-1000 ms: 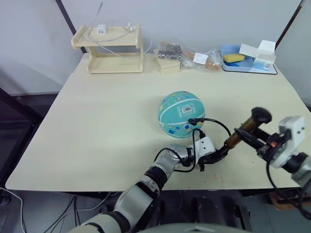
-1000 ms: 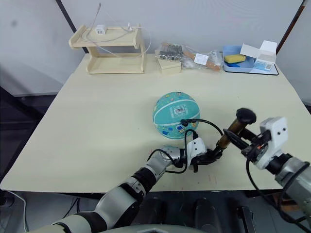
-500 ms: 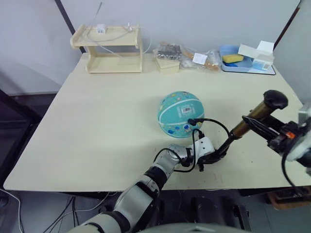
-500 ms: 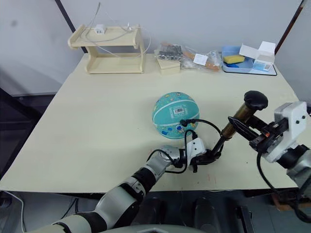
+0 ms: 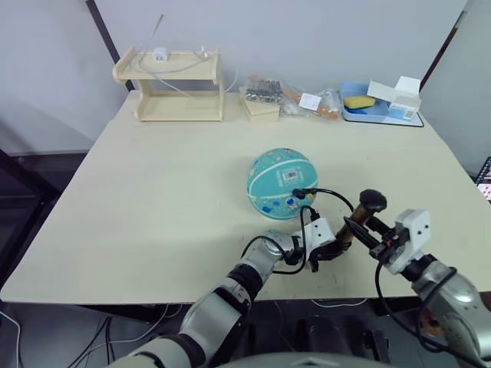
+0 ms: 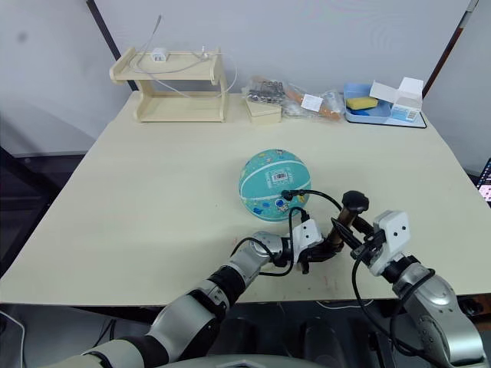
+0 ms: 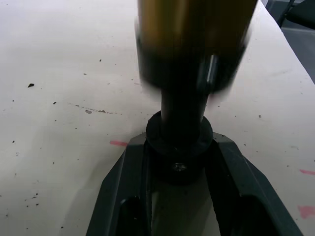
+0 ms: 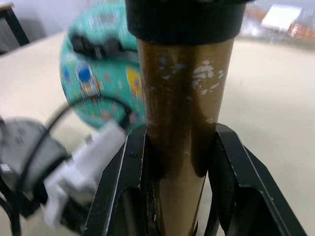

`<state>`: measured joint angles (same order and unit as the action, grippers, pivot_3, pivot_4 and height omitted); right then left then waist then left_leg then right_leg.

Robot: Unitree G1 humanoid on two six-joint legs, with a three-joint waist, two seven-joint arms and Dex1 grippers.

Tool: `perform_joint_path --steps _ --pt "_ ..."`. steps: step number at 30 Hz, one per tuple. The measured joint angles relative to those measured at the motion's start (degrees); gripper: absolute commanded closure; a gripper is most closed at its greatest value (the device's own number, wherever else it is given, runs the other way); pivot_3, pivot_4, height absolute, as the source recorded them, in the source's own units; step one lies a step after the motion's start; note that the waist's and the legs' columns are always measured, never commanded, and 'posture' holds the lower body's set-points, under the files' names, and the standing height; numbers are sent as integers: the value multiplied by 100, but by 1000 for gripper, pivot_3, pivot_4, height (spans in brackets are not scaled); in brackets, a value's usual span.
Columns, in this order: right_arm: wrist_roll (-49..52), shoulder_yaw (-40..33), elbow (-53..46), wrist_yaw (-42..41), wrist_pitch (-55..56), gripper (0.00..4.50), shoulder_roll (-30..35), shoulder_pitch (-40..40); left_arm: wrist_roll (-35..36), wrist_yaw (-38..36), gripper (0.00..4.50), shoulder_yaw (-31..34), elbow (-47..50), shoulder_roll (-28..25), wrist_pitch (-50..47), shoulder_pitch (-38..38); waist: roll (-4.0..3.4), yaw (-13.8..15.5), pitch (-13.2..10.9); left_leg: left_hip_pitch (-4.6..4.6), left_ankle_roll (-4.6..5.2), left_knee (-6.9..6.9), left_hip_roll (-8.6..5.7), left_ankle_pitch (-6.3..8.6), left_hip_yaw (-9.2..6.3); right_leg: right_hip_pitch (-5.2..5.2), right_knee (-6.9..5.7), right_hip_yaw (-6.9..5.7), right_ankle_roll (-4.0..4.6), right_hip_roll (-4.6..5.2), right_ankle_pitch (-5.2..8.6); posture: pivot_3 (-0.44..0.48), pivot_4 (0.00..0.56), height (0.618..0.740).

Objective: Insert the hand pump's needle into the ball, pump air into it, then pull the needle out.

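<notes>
both grippers clamp the hand pump point(image 5: 355, 224): left gripper point(image 5: 331, 247) at its base, right gripper point(image 8: 178, 162) around its barrel, beside the ball point(image 5: 282, 182).

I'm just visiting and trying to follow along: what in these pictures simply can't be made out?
- The needle: too small in the eye views; whether it sits inside the ball is hidden where the hose meets it.
- The hand pump: its top is cut off by the right wrist view's edge and blurred in the left wrist view.
- The bagged items at the table's far edge: too small to identify.
</notes>
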<state>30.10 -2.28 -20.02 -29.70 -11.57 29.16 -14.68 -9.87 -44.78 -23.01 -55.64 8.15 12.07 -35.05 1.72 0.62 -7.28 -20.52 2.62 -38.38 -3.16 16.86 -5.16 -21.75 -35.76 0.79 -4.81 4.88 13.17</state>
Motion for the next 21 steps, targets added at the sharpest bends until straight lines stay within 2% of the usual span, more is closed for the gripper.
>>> perform_joint_path --steps 7,11,15,21 --pt "347 -462 -682 148 -665 3525 174 -175 14 -132 3465 -32 26 5 98 -2 -82 23 -40 -30 0 0 -13 0 -3 -19 -1 2 -1 11 0 0 150 740" --pt "1377 -1285 -1604 505 -1611 3525 676 -186 81 -176 3465 -39 83 5 152 -3 -133 28 -84 -55 2 -3 -21 -2 -3 -41 -2 6 -3 16 -1 0 150 740" --pt "2500 -2125 -2160 888 -2237 3525 1235 -159 108 -178 3465 -54 99 6 217 -5 -143 28 -93 -110 2 -10 -23 -4 -2 -95 -13 7 -3 14 -2 0 150 740" --pt "4339 -3486 -2449 1407 -2855 3525 2384 83 136 -174 3465 -52 115 6 263 -13 -141 35 -116 -123 3 -18 -27 -4 -5 -100 -13 3 -3 19 -4 0 150 740"
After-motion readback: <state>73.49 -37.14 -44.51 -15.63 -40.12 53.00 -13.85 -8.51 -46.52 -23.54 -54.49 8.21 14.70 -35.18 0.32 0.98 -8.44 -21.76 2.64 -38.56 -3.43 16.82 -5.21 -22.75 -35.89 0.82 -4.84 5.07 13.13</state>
